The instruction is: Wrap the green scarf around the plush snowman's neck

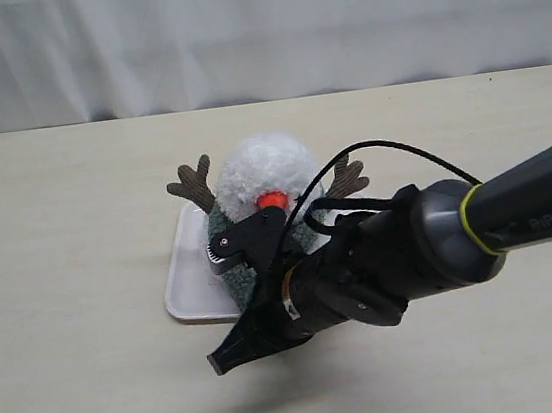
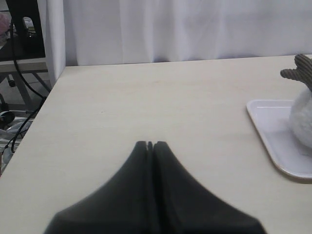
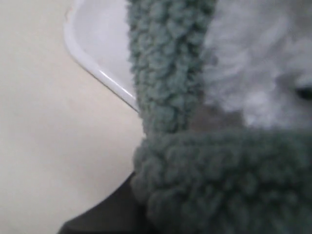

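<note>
Snowman (image 1: pixel 262 173) on tray (image 1: pixel 186 278), centre frame. Scarf (image 1: pixel 226 223) draped below head, tail hanging down front. Right gripper (image 1: pixel 218 309) shut at tail, apparently pinching. Left gripper (image 2: pixel 150 145) clenched, empty. Fleece looks soft, light, limp: pinch near end.

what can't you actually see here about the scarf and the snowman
- Exterior view: the right gripper and its arm cover the lower part of the fluffy white plush snowman, hiding its neck and most of the fuzzy sage-green fleece scarf.
- Right wrist view: too close and blurred, and the picture's edges cut off the scarf's ends.
- Left wrist view: the picture's edge cuts off the snowman, and no scarf shows.
</note>
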You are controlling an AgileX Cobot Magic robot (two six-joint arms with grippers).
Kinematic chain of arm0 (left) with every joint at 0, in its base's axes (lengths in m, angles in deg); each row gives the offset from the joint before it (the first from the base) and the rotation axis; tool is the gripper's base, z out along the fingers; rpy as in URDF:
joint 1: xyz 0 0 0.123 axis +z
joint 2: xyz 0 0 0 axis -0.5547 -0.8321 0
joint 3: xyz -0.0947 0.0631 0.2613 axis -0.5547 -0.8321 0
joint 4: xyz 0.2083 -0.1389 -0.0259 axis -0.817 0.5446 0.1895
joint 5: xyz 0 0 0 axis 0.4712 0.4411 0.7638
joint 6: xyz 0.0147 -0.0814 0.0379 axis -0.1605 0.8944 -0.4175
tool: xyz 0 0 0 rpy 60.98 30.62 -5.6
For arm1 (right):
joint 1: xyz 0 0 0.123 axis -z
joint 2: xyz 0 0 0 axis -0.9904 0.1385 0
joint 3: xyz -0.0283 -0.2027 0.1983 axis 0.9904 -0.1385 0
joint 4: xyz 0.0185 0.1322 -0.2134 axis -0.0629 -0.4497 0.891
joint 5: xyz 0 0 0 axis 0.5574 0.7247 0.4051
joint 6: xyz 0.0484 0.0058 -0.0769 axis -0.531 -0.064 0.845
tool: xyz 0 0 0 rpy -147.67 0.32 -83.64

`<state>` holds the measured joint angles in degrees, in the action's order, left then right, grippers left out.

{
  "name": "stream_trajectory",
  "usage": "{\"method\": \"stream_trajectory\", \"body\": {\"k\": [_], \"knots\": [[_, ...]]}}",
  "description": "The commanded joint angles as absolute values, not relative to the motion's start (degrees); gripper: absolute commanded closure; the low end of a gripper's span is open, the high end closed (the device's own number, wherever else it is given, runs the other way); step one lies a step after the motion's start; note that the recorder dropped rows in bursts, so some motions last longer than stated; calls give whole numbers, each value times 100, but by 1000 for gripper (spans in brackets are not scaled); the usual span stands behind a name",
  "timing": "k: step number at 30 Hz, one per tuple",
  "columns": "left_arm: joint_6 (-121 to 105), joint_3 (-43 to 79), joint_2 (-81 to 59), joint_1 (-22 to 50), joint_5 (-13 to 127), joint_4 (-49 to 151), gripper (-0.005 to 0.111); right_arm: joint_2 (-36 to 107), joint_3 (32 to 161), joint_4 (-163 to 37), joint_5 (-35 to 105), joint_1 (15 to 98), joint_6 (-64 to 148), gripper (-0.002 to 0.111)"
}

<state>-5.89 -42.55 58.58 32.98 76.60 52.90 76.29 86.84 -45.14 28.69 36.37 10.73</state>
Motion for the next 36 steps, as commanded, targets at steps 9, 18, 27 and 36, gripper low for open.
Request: {"method": "stream_trajectory", "body": {"k": [9, 18, 27, 36], "knots": [[-570, -4276, 5868, 3327, 7599, 5332, 107, 7585, 8688, -4294, 2009, 3661, 1161, 104], [-570, -4276, 5868, 3327, 7599, 5332, 107, 7466, 8699, -4294, 2019, 3661, 1178, 104], [-570, -4276, 5868, 3327, 7587, 5321, 107, 6785, 8699, -4672, 1354, 3661, 1178, 74], [-570, -4276, 5868, 3327, 7587, 5321, 107, 5803, 8699, -6397, -125, 3661, 2613, 54]]}}
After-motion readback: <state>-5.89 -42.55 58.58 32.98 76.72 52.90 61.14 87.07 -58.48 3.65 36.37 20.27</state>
